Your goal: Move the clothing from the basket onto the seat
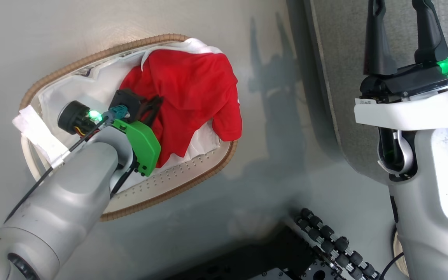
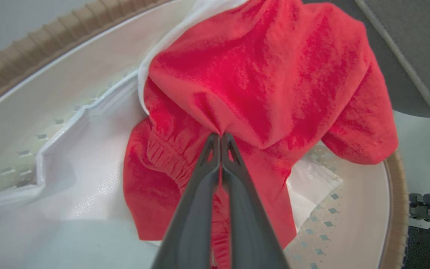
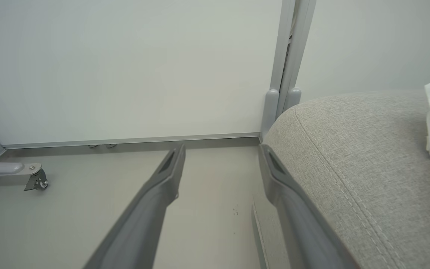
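**Limp red garment (image 1: 193, 89) pinched in basket (image 1: 177, 175)**

One edge hangs over the rim; it looks light, soft, likely to trail. The left gripper (image 2: 220, 136) is clamped on a fold, a fair hold. The right gripper (image 1: 403, 35), jaws apart, hangs beside the basket, by the seat (image 1: 340, 77). Left wrist view shows the pinch; head view, the seat.

I look down on a white basket (image 1: 91, 58) with a brown woven rim, standing on a grey floor (image 1: 270, 163). A red garment (image 1: 193, 89) lies bunched inside, one end draped over the rim. My left gripper (image 1: 151, 109) is sunk into the cloth. My right gripper (image 1: 403, 23), fingers apart, shows against the grey seat (image 1: 344, 77) at upper right.
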### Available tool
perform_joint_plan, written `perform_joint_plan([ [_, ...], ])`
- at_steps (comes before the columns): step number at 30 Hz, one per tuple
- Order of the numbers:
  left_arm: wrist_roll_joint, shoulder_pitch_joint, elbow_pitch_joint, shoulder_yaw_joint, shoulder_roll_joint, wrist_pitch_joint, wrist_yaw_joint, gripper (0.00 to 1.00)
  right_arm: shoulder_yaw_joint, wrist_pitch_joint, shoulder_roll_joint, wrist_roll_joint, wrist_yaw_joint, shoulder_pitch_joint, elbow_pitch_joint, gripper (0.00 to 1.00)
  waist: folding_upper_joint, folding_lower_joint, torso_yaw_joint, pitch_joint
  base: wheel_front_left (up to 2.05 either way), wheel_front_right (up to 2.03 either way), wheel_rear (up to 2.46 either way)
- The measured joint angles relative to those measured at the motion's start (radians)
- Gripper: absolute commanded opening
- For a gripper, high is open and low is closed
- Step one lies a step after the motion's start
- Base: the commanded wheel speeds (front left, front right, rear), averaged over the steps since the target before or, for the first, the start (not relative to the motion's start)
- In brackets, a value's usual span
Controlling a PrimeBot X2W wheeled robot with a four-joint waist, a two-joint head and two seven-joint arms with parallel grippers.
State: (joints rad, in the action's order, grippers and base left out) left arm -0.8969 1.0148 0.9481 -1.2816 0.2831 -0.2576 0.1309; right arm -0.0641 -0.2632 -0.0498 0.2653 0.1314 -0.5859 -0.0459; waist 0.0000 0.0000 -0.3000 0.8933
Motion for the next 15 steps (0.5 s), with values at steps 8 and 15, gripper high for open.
perform_joint_plan([
  [8, 0.012, -0.055, -0.094, 0.069, -0.004, -0.003, 0.0, 0.0, 0.003, 0.0, 0.0, -0.007, 0.0, 0.005, 0.05, 1.0, 0.0, 0.0, 0.015, -0.089, 0.0, 0.0, 0.0],
  [15, 0.104, -0.188, -0.186, 0.225, -0.017, -0.005, 0.0, 0.0, 0.004, 0.0, 0.001, -0.038, 0.0, 0.047, 0.101, 1.0, 0.0, 0.0, 0.055, -0.199, 0.0, 0.0, 0.0],
])
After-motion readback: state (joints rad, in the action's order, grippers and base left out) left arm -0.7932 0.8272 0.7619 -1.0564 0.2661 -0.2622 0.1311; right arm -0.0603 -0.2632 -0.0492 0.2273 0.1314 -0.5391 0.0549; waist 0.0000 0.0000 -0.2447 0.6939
